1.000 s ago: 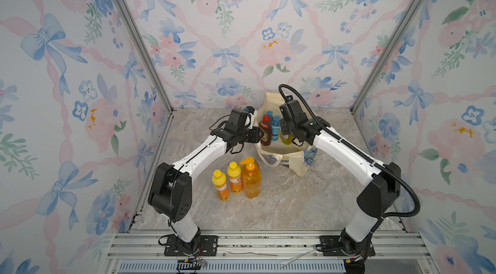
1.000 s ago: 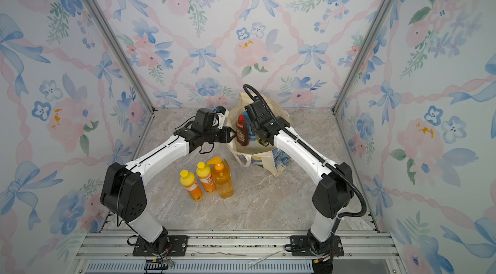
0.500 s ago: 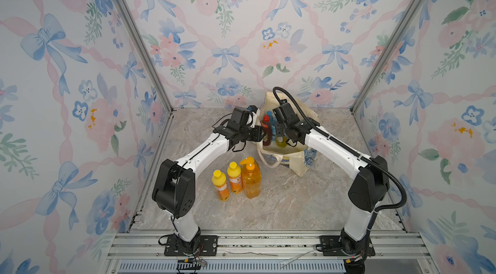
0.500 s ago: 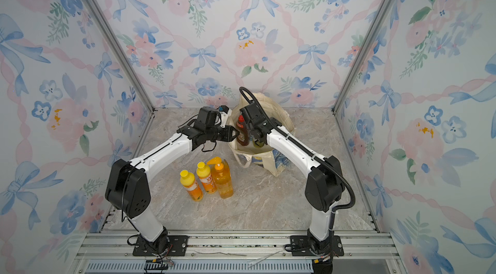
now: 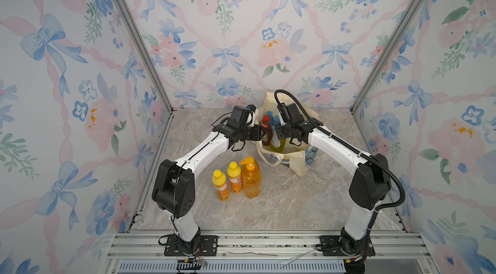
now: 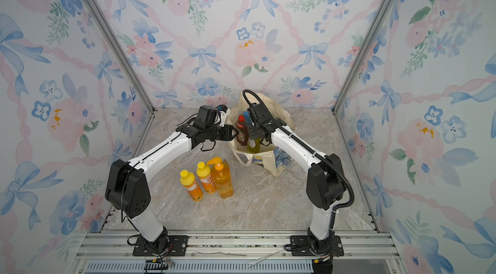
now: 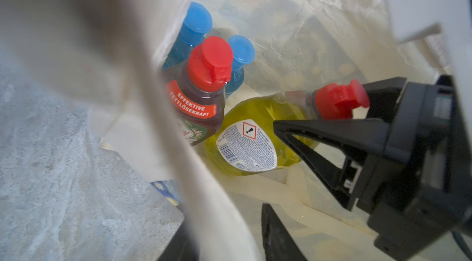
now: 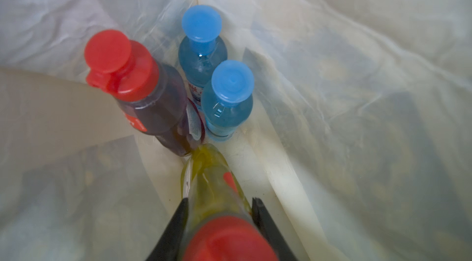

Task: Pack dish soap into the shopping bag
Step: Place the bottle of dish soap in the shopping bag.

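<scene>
The cream shopping bag [image 5: 298, 164] [image 6: 271, 164] stands open at the back of the table. My right gripper [image 8: 220, 201] [image 5: 279, 135] reaches into it from above, shut on the neck of a yellow-green dish soap bottle [image 8: 209, 180] [image 7: 255, 119] with a red cap. That bottle hangs tilted low inside the bag. My left gripper [image 7: 224, 217] [image 5: 256, 133] is at the bag's left rim. The rim cloth [image 7: 199, 170] runs between its jaws, which stand apart, with a gap beside one finger.
Inside the bag stand a dark bottle with a red cap [image 8: 153, 109] [image 7: 199, 109] and two blue bottles [image 8: 201, 50] [image 8: 227, 109]. On the table in front stand two orange bottles with yellow caps [image 5: 220, 185] [image 5: 234, 178] and an orange pump bottle [image 5: 251, 178].
My right gripper has moved left and down into the bag with the yellow-green bottle. My left arm has stayed at the rim.
</scene>
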### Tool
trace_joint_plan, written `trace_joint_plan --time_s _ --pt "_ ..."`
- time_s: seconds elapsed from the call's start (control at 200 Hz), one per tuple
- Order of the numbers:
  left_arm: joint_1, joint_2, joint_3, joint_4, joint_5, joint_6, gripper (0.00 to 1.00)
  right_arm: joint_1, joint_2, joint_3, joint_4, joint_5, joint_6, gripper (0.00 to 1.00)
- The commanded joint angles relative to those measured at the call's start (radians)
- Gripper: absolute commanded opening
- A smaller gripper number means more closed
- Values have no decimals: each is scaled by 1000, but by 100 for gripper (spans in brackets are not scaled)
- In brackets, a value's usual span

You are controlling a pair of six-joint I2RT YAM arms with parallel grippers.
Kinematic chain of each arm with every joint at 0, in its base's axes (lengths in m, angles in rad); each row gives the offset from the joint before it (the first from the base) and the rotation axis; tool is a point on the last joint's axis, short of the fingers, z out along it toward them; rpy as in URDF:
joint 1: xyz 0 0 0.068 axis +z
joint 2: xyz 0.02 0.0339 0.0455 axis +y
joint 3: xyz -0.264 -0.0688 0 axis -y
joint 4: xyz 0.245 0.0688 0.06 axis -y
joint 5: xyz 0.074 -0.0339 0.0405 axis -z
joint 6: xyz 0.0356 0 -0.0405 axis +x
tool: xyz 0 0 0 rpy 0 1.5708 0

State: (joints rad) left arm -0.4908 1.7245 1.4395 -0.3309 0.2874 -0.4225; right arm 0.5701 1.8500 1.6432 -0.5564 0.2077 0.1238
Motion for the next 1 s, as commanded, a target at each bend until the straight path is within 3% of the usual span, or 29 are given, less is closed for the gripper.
trace_joint_plan --time_s 0.0,0.65,0.995 --pt "7 -29 0 -31 -12 -29 44 -6 -37 21 163 -173 -109 0" --pt "9 -41 1 -29 -28 -10 42 -94 -19 18 172 -424 -383 0" --pt "8 -29 27 -30 -26 11 42 -121 29 19 233 -502 -420 0"
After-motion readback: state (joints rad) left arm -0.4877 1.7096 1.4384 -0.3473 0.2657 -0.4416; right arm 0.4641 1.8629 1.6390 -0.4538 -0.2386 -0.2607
